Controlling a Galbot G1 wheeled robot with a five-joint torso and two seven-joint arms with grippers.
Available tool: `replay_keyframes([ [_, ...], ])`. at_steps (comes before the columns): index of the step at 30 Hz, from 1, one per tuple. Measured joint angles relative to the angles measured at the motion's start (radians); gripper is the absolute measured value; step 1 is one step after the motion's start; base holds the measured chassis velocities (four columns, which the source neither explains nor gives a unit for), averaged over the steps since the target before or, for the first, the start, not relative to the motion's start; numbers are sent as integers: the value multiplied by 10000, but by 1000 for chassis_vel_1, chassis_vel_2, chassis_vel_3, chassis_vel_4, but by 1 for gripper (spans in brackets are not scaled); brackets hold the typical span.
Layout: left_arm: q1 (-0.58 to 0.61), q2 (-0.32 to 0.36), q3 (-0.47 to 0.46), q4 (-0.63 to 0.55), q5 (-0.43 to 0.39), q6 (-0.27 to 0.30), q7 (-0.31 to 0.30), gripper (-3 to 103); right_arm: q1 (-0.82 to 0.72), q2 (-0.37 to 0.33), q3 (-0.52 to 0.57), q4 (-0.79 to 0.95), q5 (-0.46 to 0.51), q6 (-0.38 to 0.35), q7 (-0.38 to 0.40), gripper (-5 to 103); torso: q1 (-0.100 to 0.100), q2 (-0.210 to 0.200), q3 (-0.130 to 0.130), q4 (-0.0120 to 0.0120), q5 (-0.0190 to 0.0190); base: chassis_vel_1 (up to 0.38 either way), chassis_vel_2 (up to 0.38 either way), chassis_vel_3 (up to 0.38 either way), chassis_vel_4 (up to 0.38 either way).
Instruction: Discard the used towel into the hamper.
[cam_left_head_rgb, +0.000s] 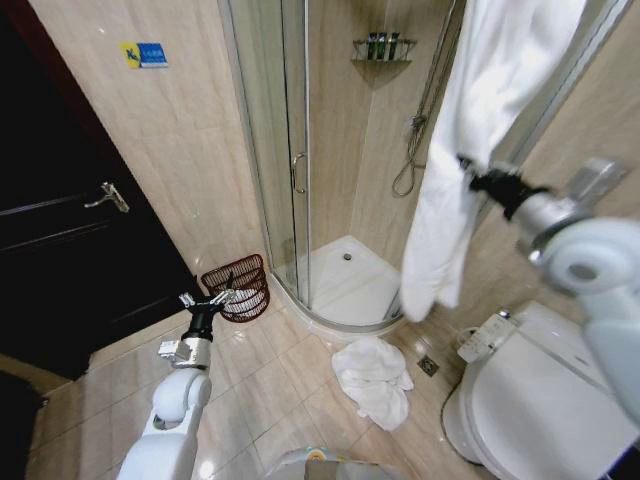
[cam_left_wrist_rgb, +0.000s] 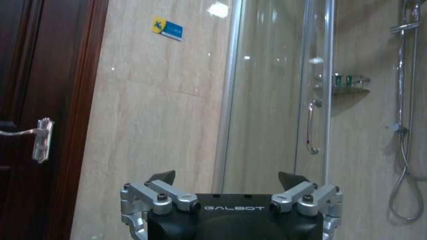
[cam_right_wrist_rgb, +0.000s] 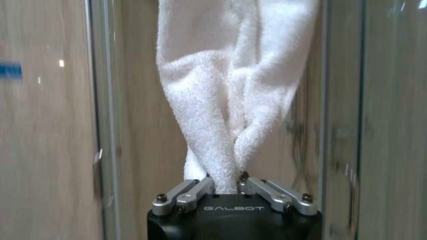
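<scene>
A long white towel hangs at the upper right, in front of the shower glass. My right gripper is raised to it and shut on its folds; the right wrist view has the towel pinched between the closed fingers of the right gripper. A second white towel lies crumpled on the floor tiles. The hamper, a dark reddish-brown wire basket, stands on the floor by the shower corner. My left gripper hovers just in front of the hamper, and the left wrist view shows the left gripper open and empty.
The curved glass shower enclosure stands straight ahead, with a bottle shelf inside. At the lower right is a white toilet. A dark door with a lever handle takes up the left. A floor drain lies near the crumpled towel.
</scene>
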Motion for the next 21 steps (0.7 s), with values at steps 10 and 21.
replay_keyframes([
  [10,295,-142,99,-94,-13,-122,1,100,-2698,1964,195,789,-3522,724,-1390,9,0,0,0,1,-6,0,0,0,0],
  [21,274,-56,108,-273,-155,-118,10,100,-3517,2196,776,1734,-4954,1354,-1592,9,0,1,-3,1,-19,0,0,0,0],
])
